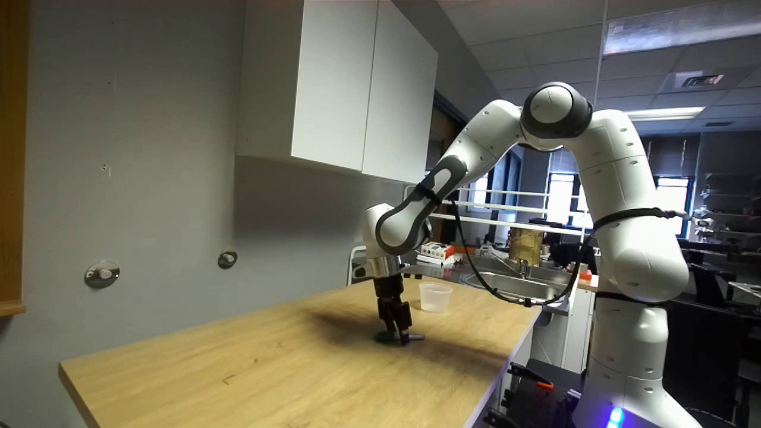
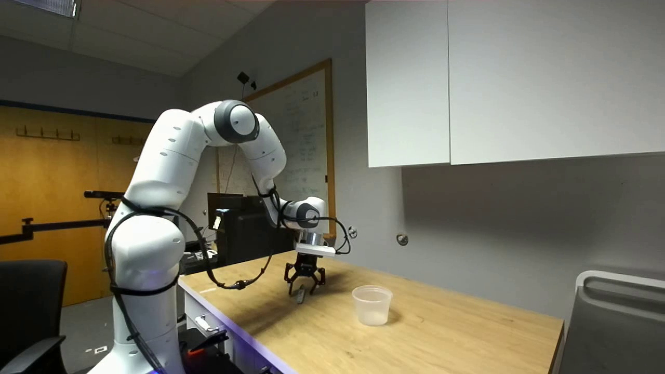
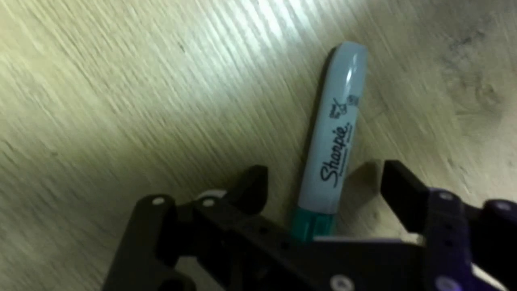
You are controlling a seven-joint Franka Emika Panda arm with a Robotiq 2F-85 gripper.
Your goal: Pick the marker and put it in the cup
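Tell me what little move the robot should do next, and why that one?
I'd probably close the gripper gently now. In the wrist view, the marker lies between its open fingers, with a gap on each side, so it doesn't look gripped yet. The cup stands apart on the table, so gripping should probably come before carrying.

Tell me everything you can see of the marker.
The marker looks plastic: a slim, pale grey barrel with a rounded end and black print reading "Sharpie", then a green end, apparently its cap, partly hidden in the wrist view. It lies on its side on the wood-look table, between the spread fingers, with gaps showing on both sides; only the table visibly touches it.
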